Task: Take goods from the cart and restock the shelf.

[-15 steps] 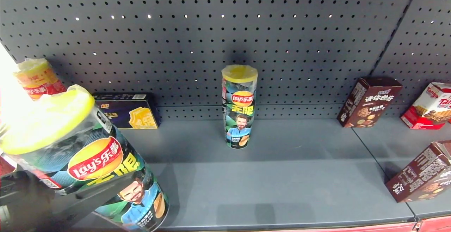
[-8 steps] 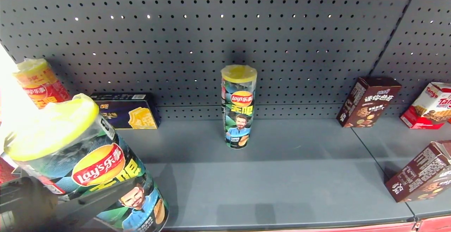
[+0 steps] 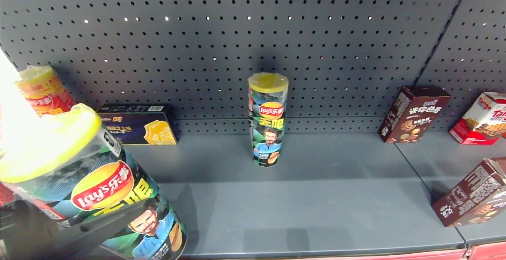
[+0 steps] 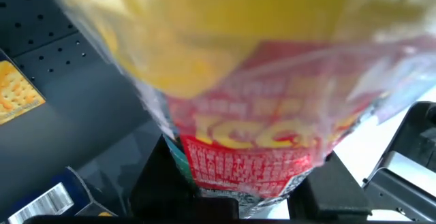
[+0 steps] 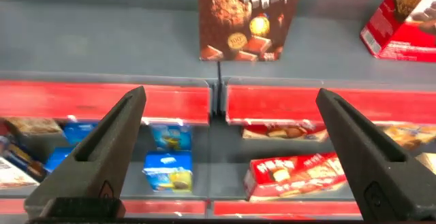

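Now: left claw (image 4: 242, 200) clamped low on the tilted yellow-lidded green chip can (image 3: 99, 181); grey metal shelf (image 3: 316, 196) just beyond the claw. Right claw (image 5: 231, 149) apart, empty. Judgement: bring can upright, seat base flat, then release

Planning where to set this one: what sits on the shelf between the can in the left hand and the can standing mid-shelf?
The dark blue box, at the back: the head view shows bare shelf between that box and standing can.

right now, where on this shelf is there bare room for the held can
Widest bare patch: shelf between the standing can and the rear brown box, front to back. A narrower one lies between the blue box and that can. The right end is crowded.
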